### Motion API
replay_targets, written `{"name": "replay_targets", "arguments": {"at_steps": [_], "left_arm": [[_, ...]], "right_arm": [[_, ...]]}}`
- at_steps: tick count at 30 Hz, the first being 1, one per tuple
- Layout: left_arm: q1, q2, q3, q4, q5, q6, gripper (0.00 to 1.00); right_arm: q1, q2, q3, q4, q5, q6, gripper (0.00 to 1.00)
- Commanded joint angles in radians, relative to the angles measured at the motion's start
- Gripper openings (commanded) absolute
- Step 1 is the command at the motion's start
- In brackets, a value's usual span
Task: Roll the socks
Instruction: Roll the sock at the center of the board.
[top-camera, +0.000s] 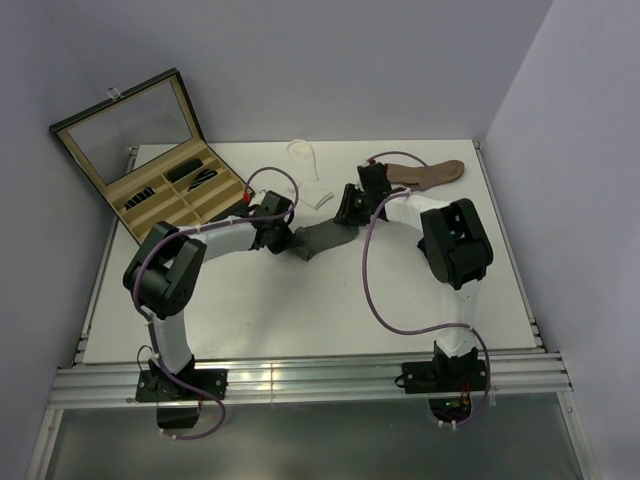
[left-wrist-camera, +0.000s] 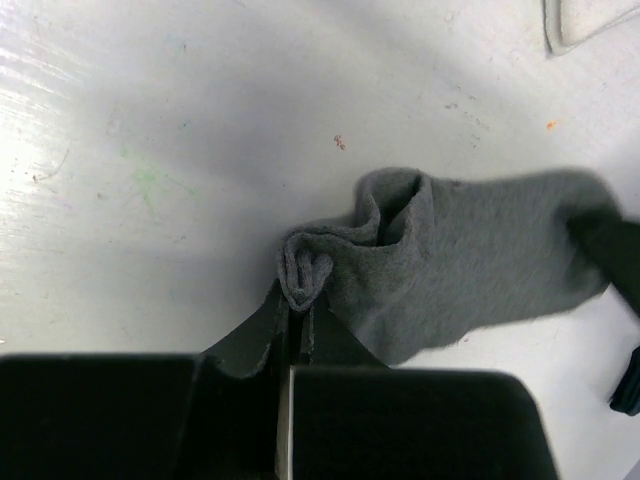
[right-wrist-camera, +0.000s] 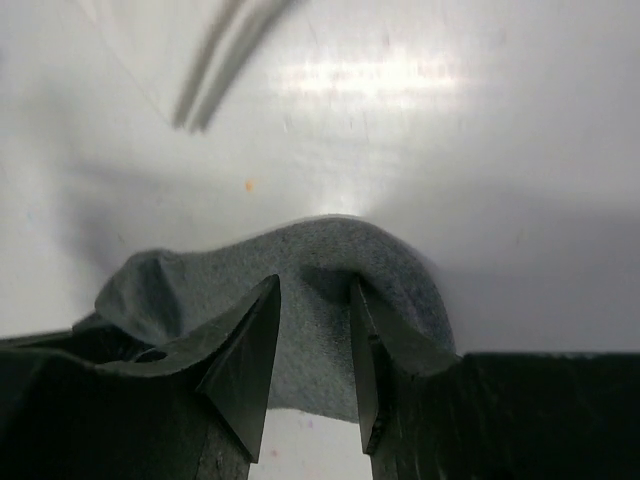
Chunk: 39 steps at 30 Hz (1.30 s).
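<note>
Early in the roll, by the look of it, working on the dark grey sock (top-camera: 322, 238), laid out on the tabletop (top-camera: 250, 310) to the right of the open compartment box (top-camera: 125, 130) and nearer the arm bases than that box.

Left jaws pressed together, pinching a small curl of fabric at the sock's bunched end, the end closer to the box. Right jaws spread, planted over the end farther from the box, grey fabric showing in the gap between the tips and humped up just beyond them; no clamp on it visible from the right wrist view.

Only one tight curl formed so far; most of the length flat and slightly rumpled. Two more to do: a white sock (top-camera: 316, 192) just beyond the grey one, and a brown sock (top-camera: 425, 172) lying flat, farthest right of the box.

Next, probably: bring the right jaws from the far end over to the pinched curl, then turn the curl over and over toward that end. Calls for a firm hold on the curl and slow, even wraps, since soft fabric slips and unrolls easily.
</note>
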<state>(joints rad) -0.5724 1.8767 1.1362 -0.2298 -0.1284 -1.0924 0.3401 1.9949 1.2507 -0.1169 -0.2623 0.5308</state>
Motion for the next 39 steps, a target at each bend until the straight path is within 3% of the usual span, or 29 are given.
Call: {"name": "replay_targets", "arguments": {"at_steps": [1, 6, 13, 18, 23, 39], "left_arm": [[0.008, 0.018, 0.027, -0.028, -0.01, 0.06, 0.0], [0.006, 0.027, 0.028, -0.034, -0.01, 0.072, 0.0], [0.006, 0.048, 0.06, -0.046, -0.011, 0.063, 0.0], [0.008, 0.041, 0.059, -0.052, -0.022, 0.069, 0.0], [0.006, 0.036, 0.056, -0.057, -0.022, 0.072, 0.0], [0.006, 0.022, 0.04, -0.062, -0.017, 0.074, 0.0]], "right_arm": [[-0.012, 0.071, 0.122, -0.089, 0.069, -0.083, 0.42], [-0.01, 0.044, 0.179, -0.031, 0.049, -0.181, 0.42], [0.126, -0.206, -0.037, 0.105, 0.156, -0.298, 0.42], [0.252, -0.281, -0.172, 0.215, 0.163, -0.214, 0.42], [0.292, -0.269, -0.217, 0.283, 0.115, -0.117, 0.42], [0.333, -0.153, -0.247, 0.335, 0.057, -0.117, 0.42]]}}
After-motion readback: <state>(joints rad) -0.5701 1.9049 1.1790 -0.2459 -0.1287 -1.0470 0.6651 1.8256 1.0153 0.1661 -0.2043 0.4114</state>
